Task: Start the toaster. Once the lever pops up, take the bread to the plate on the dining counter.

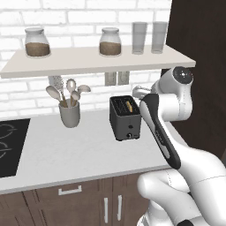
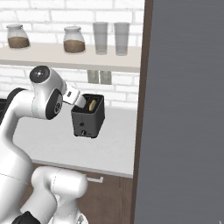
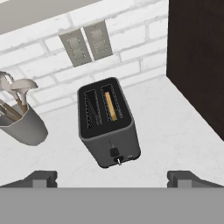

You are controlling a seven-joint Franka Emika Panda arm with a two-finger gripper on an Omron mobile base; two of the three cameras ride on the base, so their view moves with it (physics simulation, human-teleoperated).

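The dark boxy toaster (image 1: 125, 118) (image 2: 89, 116) (image 3: 109, 122) stands on the pale worktop near the wall. The bread (image 3: 111, 106) (image 1: 129, 106) (image 2: 92, 105) sits low in one slot, with just its tan edge showing. On the narrow front face are the lever (image 3: 114, 152) and a tiny knob (image 3: 119, 161) below it. My gripper (image 3: 112, 177) hovers above and in front of the toaster, open, its fingertips (image 3: 41, 177) spread wide with nothing between them. The plate and the dining counter are out of view.
A grey crock of wooden spoons (image 1: 69, 112) (image 3: 22, 124) stands left of the toaster. A black cooktop (image 1: 9, 145) lies at the far left. A shelf (image 1: 88, 59) with jars and glasses hangs overhead. A tall dark cabinet (image 1: 198, 44) (image 2: 183, 109) walls off the right.
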